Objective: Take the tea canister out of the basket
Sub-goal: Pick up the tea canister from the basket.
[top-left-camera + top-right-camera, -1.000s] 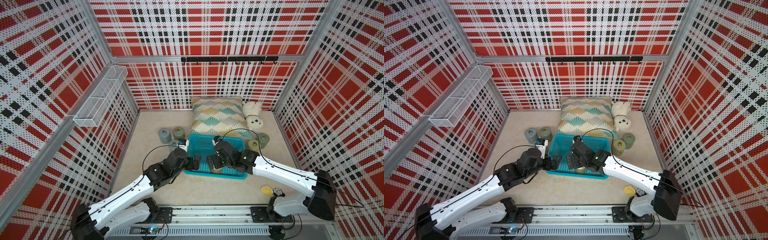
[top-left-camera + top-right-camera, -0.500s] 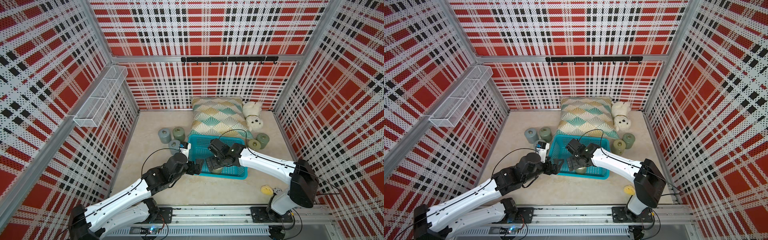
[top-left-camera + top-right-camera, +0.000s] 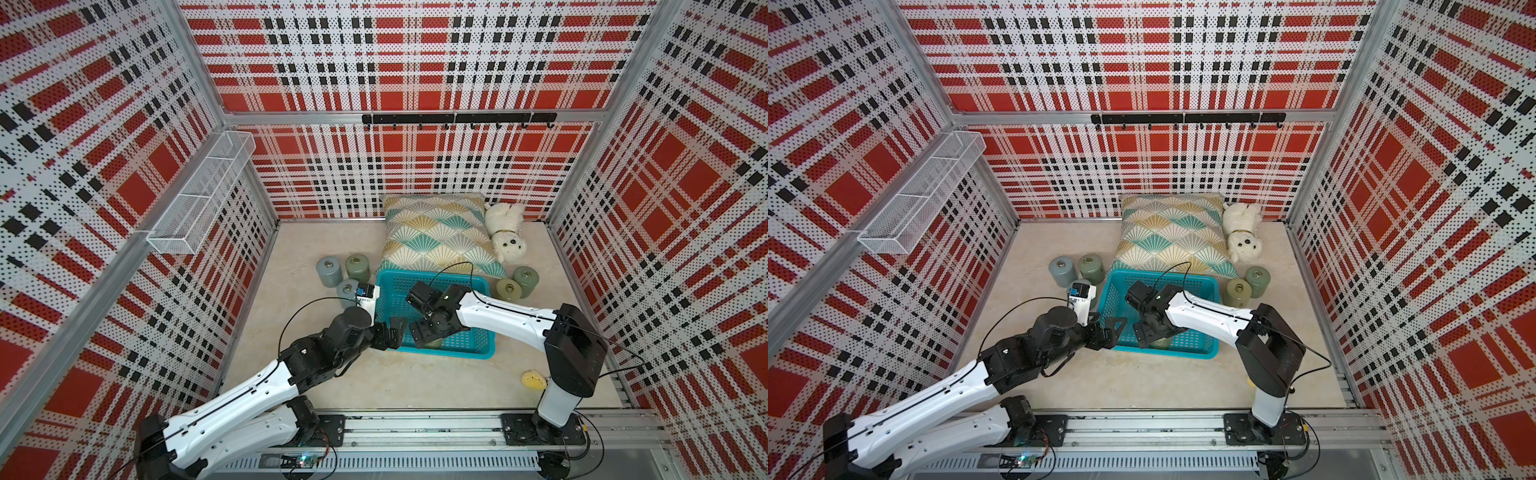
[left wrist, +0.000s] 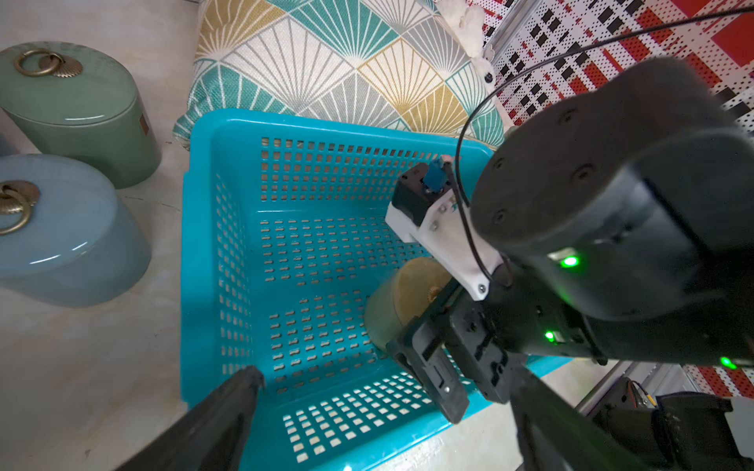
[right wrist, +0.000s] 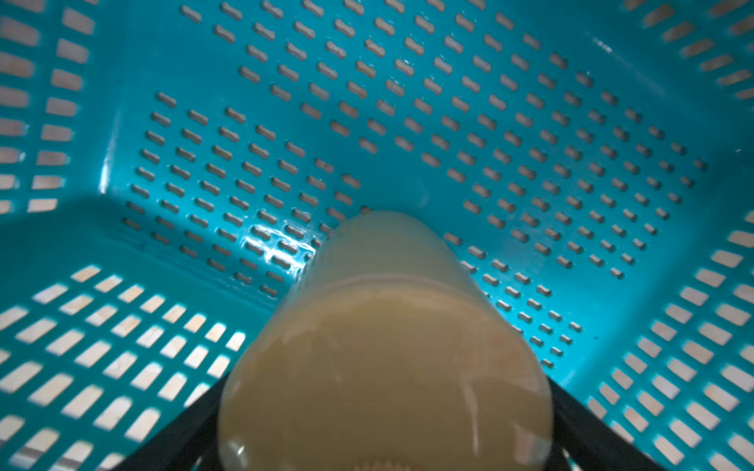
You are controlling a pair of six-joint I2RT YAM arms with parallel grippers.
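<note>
The turquoise basket (image 3: 436,275) (image 3: 1163,274) stands on the floor in front of the pillow. An olive tea canister (image 3: 434,343) (image 3: 1160,343) (image 4: 402,301) (image 5: 383,346) stands in the basket's near part. My right gripper (image 3: 428,332) (image 3: 1152,332) (image 5: 383,407) reaches down over its lid, open, one black finger on each side of the canister. I cannot tell whether the pads touch it. My left gripper (image 3: 392,330) (image 3: 1111,330) (image 4: 385,379) is open above the basket's near left corner.
Three more canisters (image 3: 329,271) (image 3: 357,267) (image 3: 347,286) stand left of the basket and two (image 3: 509,289) (image 3: 525,280) to its right. A patterned pillow (image 3: 436,237) and a white plush dog (image 3: 507,237) lie behind. A yellow toy (image 3: 534,380) lies near right. A white wire rack (image 3: 199,195) hangs on the left wall.
My right arm has folded inward and lowered its open gripper over the canister in the basket. The left gripper has barely shifted at the basket's corner. Both stayed open.
</note>
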